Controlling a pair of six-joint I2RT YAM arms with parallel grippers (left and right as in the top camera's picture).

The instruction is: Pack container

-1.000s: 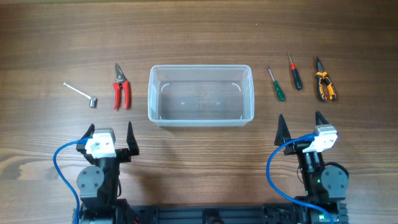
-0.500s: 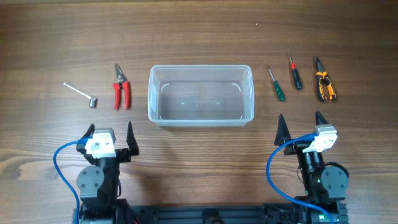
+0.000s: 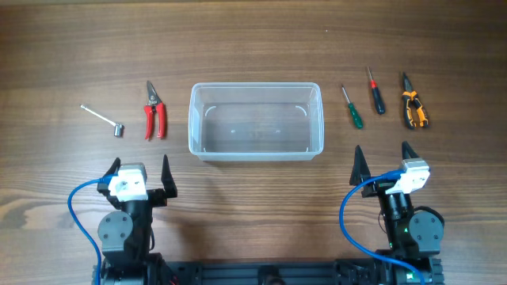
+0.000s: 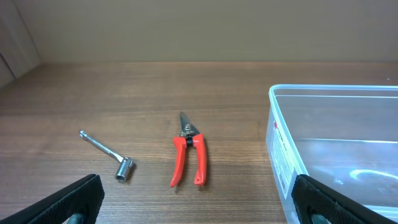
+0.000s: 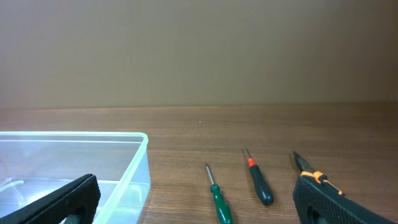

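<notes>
Your container lies ahead of, and between, both grippers.
Left gripper and right gripper: fingers spread, empty.

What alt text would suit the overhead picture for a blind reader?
An empty clear container sits mid-table. Left of it lie red pruning shears and a socket wrench; right, a green screwdriver, a black screwdriver and orange pliers. Both arms sit nearby, jaws open.
</notes>
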